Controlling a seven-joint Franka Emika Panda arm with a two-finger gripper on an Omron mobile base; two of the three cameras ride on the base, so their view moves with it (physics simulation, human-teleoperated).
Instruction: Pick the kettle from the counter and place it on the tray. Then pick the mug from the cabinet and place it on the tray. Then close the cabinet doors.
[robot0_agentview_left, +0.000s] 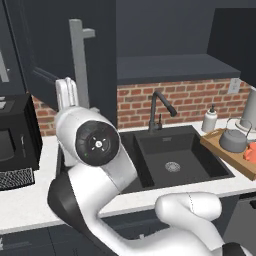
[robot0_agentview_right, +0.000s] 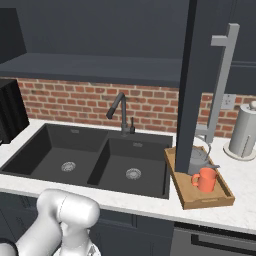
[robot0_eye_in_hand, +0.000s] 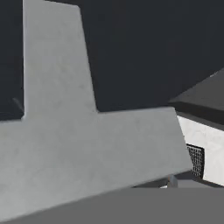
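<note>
Gripper (robot0_agentview_left: 66, 92) released, jaws wide, at left door's (robot0_agentview_left: 60, 55) bar handle (robot0_agentview_left: 77, 60), which crowds hand view. Kettle (robot0_agentview_right: 199, 159) and mug (robot0_agentview_right: 205, 179) already on tray (robot0_agentview_right: 200, 200), counter's 3 o'clock end. Risks: fingers slipping off handle; door swinging into arm; right door (robot0_agentview_right: 197, 85) left open above tray.

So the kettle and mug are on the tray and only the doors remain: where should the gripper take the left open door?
Probably the long silver bar handle of the left cabinet door, mid-length, from its front, jaws across the bar. It stands off the panel on posts, which leaves room behind it for a finger.
</note>
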